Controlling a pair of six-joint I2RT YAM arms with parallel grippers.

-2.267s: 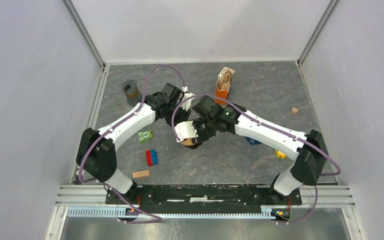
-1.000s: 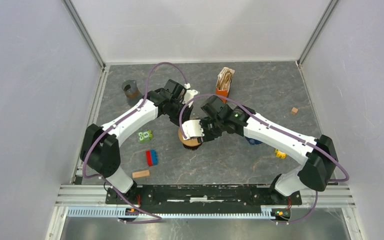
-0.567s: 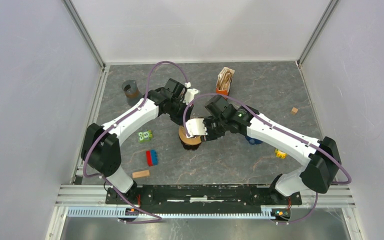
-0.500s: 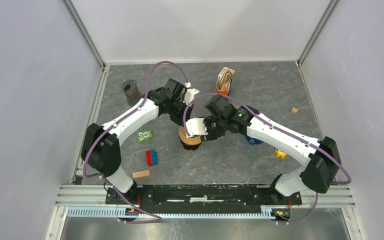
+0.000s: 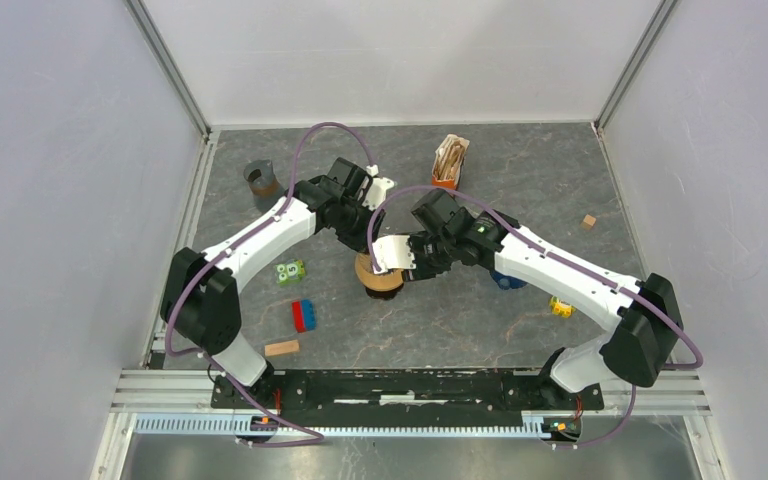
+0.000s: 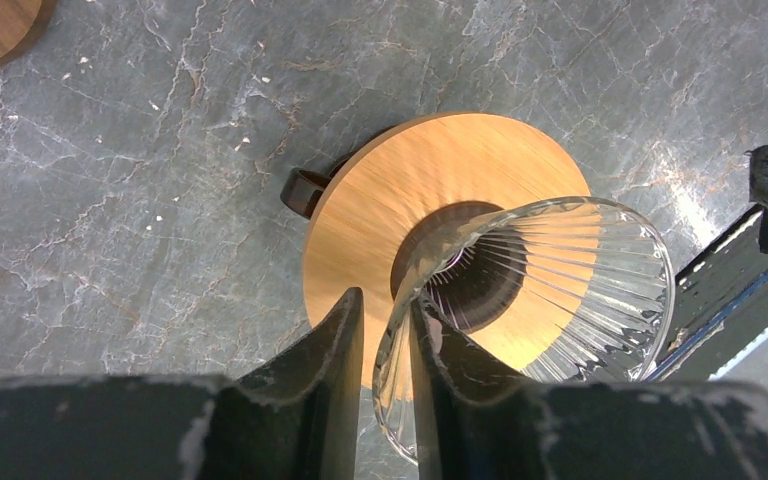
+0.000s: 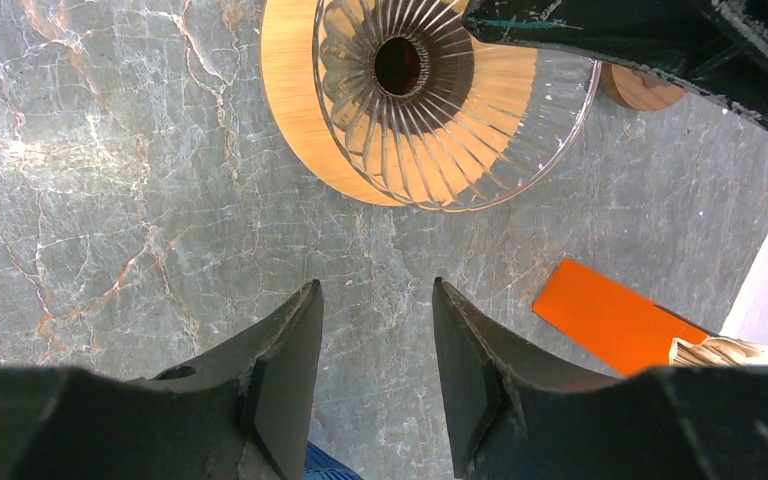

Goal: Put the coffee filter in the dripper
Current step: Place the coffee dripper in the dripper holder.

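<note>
left wrist: left gripper (image 6: 382, 305) narrowly straddles dripper (image 6: 560, 290) rim; right gripper (image 7: 375, 290) spread, empty.

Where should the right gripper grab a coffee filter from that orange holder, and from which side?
Pinch the fanned top edge of the coffee filters from above. They stand upright in the orange holder, whose walls cover their lower part, so probably only that protruding paper edge is free.
</note>
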